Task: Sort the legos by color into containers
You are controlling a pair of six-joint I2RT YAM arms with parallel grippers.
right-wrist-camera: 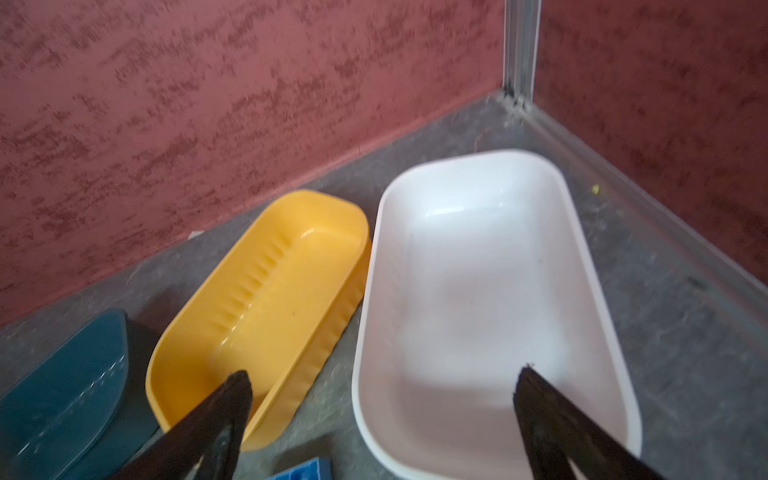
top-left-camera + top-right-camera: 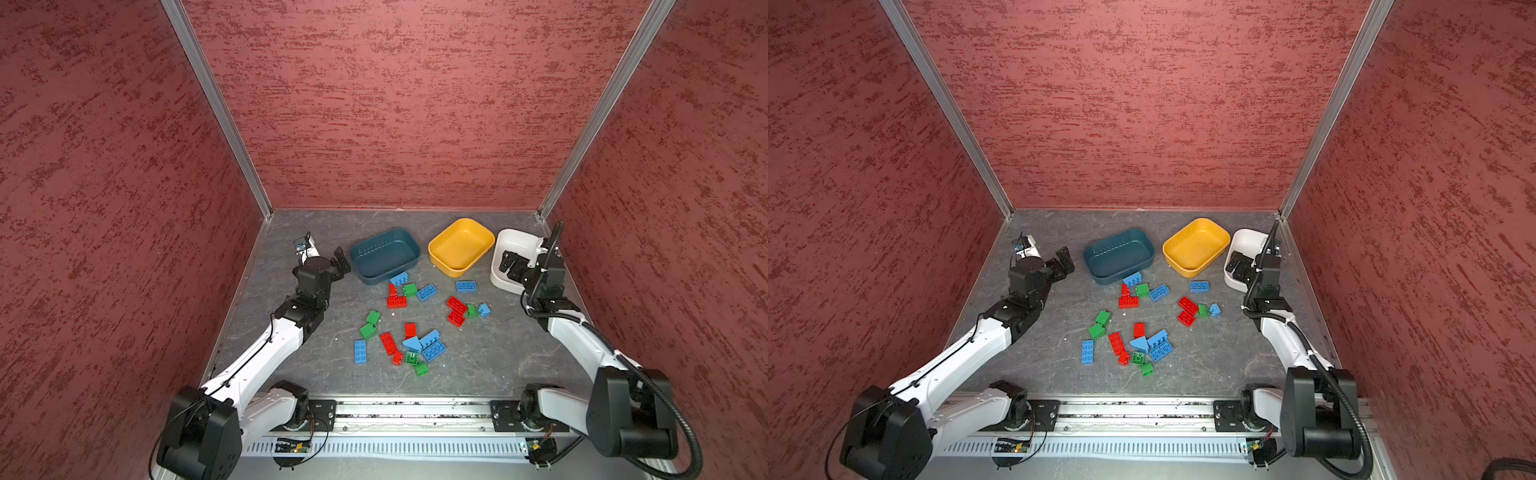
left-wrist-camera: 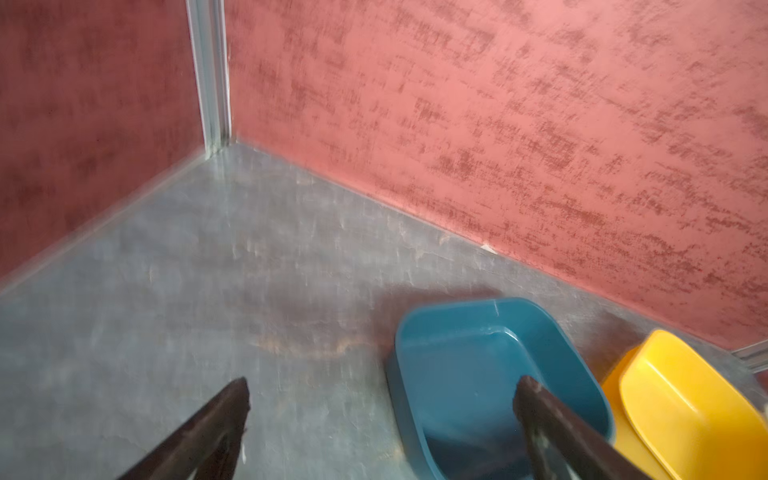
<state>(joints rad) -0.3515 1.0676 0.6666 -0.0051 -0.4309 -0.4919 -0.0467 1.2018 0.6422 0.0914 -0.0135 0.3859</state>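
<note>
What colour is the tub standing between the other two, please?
Yellow: the tub, clearest in the right wrist view.

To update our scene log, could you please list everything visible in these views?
blue legos: about eight, light blue, loose on the table.
red legos: about seven, red, among them.
green legos: about six, green, among them.
teal tub: one, dark teal, back left, empty.
yellow tub: one, yellow, back middle, empty.
white tub: one, white, back right, empty.
table: one, grey.
walls: three, mottled red, enclosing.
left gripper: one, black, open, beside the teal tub.
right gripper: one, black, open, over the white tub.
</note>
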